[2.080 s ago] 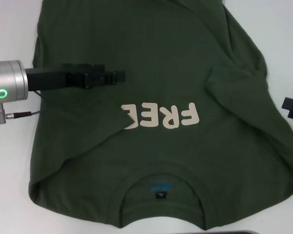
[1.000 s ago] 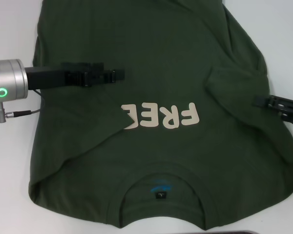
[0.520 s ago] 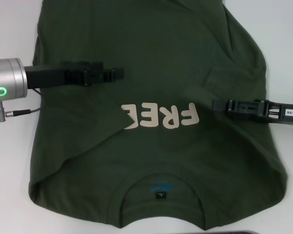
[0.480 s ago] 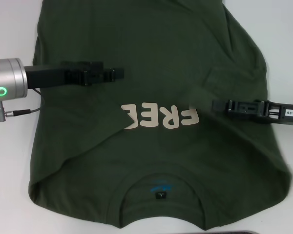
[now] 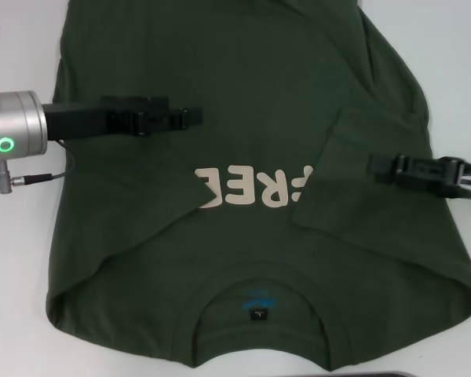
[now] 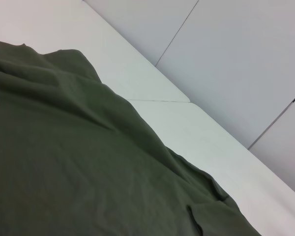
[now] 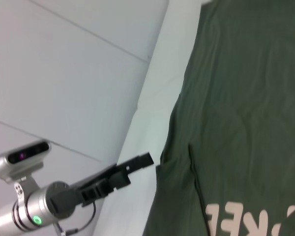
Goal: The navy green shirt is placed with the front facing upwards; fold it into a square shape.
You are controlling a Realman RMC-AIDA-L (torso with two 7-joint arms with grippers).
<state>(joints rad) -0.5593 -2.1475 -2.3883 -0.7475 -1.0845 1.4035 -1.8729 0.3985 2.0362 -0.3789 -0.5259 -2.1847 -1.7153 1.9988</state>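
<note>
In the head view, the navy green shirt (image 5: pixel 243 196) is seen spread front-up on the white table (image 5: pixel 20 259), with its collar nearest the camera and the cream lettering (image 5: pixel 251 187) reading upside down. The right sleeve is seen folded inward over the chest, so that its edge covers part of the first letter. The left gripper (image 5: pixel 190 118) is held out over the left side of the shirt, above the lettering, with its dark fingers wide apart and nothing seen between them. The right gripper (image 5: pixel 377 166) is placed over the folded sleeve on the right side; whether its fingers are parted or pressed together, and whether cloth is pinched, cannot be told from this angle. In the left wrist view, only rumpled green fabric (image 6: pixel 88 167) is shown lying on the table (image 6: pixel 187 128), with pale wall panels behind; the arm's own fingers are not shown. In the right wrist view, the shirt (image 7: pixel 246 113) is seen from the side with part of the lettering (image 7: pixel 250 221) at the edge, and the left gripper (image 7: pixel 146 159) is seen farther off, extended toward the shirt's edge.
</note>
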